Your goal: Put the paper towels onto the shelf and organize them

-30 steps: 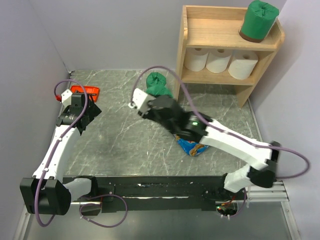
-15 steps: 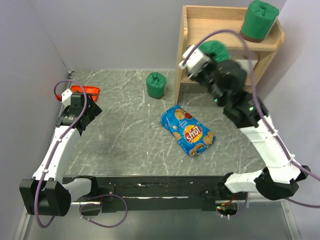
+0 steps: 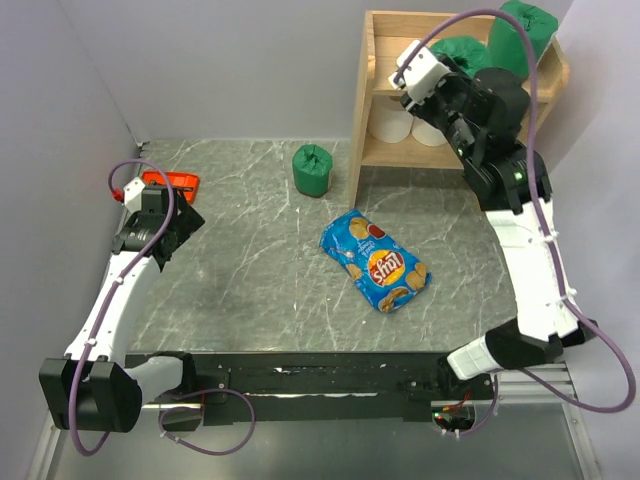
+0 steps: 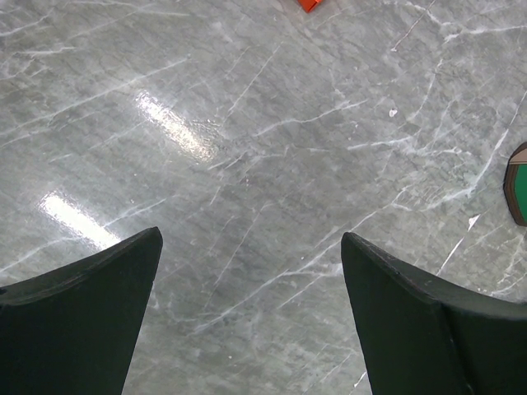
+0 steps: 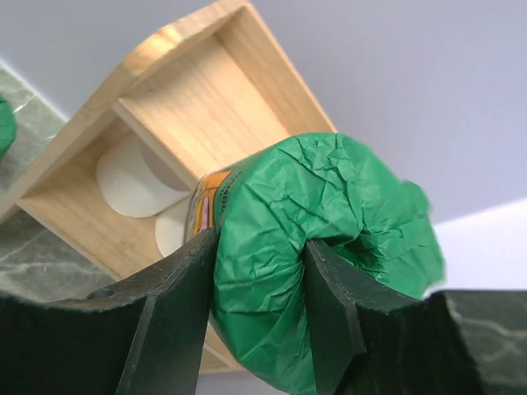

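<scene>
1. Markings: the chip bag (image 3: 375,260) is blue and carries a red oval logo with white lettering, which reads "Lay's"; the held roll (image 5: 329,214) shows a yellow-orange label strip at its base, and its print is not legible; no other writing can be read.

2. Orientation: the held roll is tilted; in the right wrist view its long axis runs across the frame, labelled base to the left towards the shelf (image 3: 362,110) and gathered wrapper end to the right; in the top view it sits over the top tier, left of centre, and contact with the board cannot be confirmed. The second green roll (image 3: 525,30) stands at the right end of the top tier. The third green roll (image 3: 312,168) stands upright on the table (image 3: 250,290), gathered end up, just left of the shelf's side panel.

3. Count: three green-wrapped rolls; two white rolls (image 3: 385,120) visible on the lower tier, partly behind the right arm; one two-tier wooden shelf; one chip bag, lying flat near the table centre; one red tool (image 3: 170,182) at the far left.

4. Grippers: the right gripper (image 5: 262,247) has its fingers pinching only part of the held roll; the left gripper (image 4: 251,239) hangs over bare table near the red tool, fingers spread wide, holding nothing.
</scene>
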